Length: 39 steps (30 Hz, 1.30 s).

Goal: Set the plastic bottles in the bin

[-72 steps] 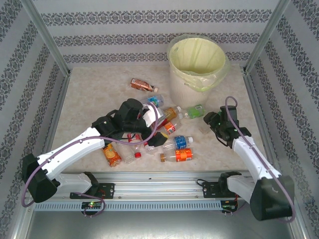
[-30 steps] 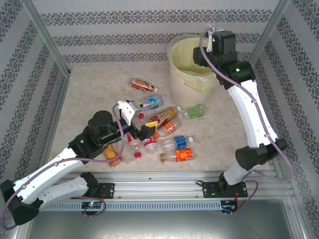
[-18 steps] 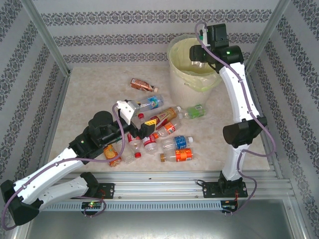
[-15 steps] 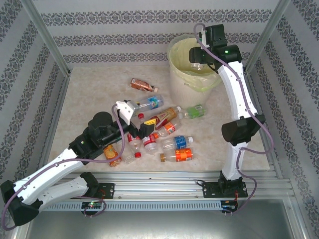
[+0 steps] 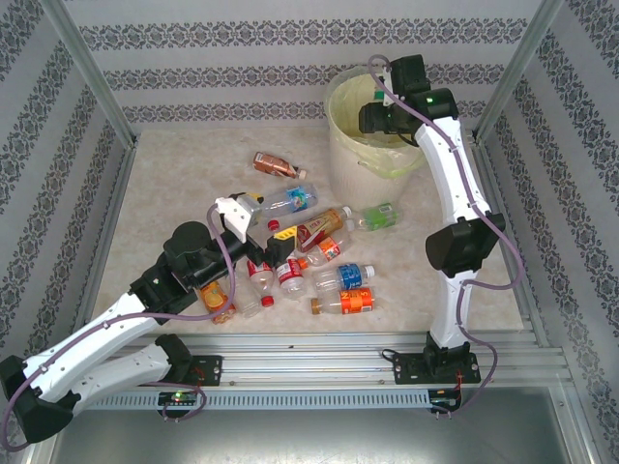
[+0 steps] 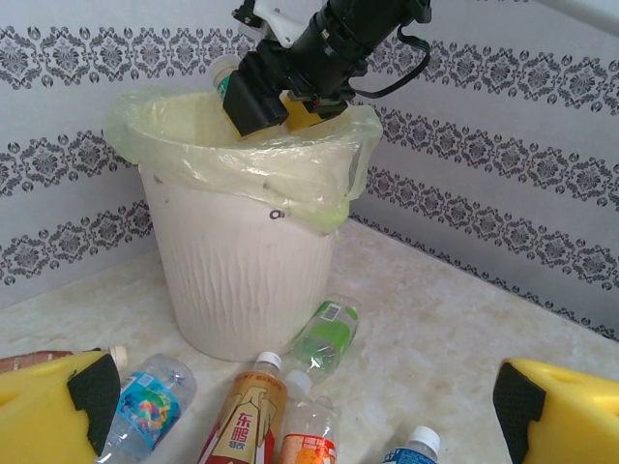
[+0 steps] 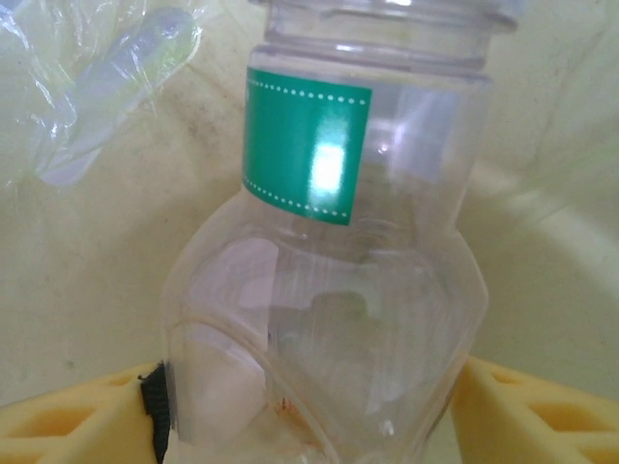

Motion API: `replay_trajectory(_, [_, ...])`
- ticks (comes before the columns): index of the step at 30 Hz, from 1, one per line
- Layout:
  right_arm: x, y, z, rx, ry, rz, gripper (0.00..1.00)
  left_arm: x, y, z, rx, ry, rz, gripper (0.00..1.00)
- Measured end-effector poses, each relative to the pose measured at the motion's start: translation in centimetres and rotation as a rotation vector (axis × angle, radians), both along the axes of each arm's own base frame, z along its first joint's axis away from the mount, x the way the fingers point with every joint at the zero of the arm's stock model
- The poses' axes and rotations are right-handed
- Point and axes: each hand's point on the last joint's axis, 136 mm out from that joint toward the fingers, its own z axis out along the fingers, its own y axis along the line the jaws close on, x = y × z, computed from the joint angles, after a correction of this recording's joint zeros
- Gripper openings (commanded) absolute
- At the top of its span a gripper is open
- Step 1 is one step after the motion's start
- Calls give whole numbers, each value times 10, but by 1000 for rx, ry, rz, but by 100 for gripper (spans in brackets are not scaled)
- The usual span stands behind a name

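Right end effector (image 5: 375,118) up at 1 o'clock of the counter (image 5: 174,193), reaching over the rim of the bin (image 5: 350,159) from its 3 o'clock side, nose tipped down into the mouth. Between the yellow fingers (image 7: 68,425), a clear bottle with a green label (image 7: 319,290), hanging over the pale yellow-green liner (image 7: 87,251). Black pad against one flank, other finger right beside the opposite flank. Cannot tell whether gripped firmly or already being let go. Carried this far in, most likely, so as to drop inside the bag rather than onto the rim.

Left end effector (image 5: 256,230) spread wide and holding nothing, poised well above the heap of plastic bottles (image 5: 309,261) near the middle of the counter. From the left wrist view, fingers far apart at the lower corners, bracketing a red-and-gold bottle (image 6: 242,425) and its neighbours. Probably opened that wide to clear a bottle's girth before closing.

Green-labelled bottle (image 5: 375,217) on its side at 6 o'clock of the bin, just beside its foot. Brown-labelled bottle (image 5: 276,164) alone at 11 o'clock of the heap, well apart from it. Roughly ten bottles on the counter, so task judged far from done.

Next, by judgement: jaws parted fully over the bin, then a retreat straight up, to avoid snagging the loose liner and dragging it off the rim. For the left side, a pick from the edge of the heap, to avoid scattering the rest.
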Motion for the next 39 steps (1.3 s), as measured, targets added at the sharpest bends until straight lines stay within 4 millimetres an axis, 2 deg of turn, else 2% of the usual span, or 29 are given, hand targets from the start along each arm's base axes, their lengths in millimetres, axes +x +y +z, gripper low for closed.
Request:
replay_trajectory(5, [-1, 1, 5, 14, -4, -7, 86, 0, 0, 0, 2, -1, 1, 100])
replay_trajectory(9, [-2, 1, 18, 25, -36, -10, 87, 0, 0, 0, 4, -2, -1, 100])
replay_trajectory(14, [-13, -2, 41, 36, -81, -10, 87, -1, -5, -4, 31, -10, -27, 100])
replay_trajectory(18, [-37, -6, 67, 54, -133, -3, 87, 0, -10, -14, 73, 1, -53, 100])
replay_trajectory(22, [-73, -12, 95, 84, -203, -6, 88, -2, -16, -21, 110, 15, -91, 100])
replay_trajectory(26, [-111, -22, 105, 128, -234, -35, 88, -8, -24, -21, 143, 18, -151, 100])
replay_trajectory(28, [-126, -27, 104, 153, -239, -57, 87, -8, -28, -23, 165, 23, -174, 100])
replay_trajectory(31, [-146, -30, 92, 197, -221, -71, 87, -9, -32, -30, 198, 39, -198, 100])
replay_trajectory(35, [-173, -27, 61, 248, -151, -70, 87, -10, -40, -43, 271, 86, -248, 100])
replay_trajectory(39, [-203, -15, 31, 279, -81, -29, 87, -10, -47, -51, 339, 128, -291, 100])
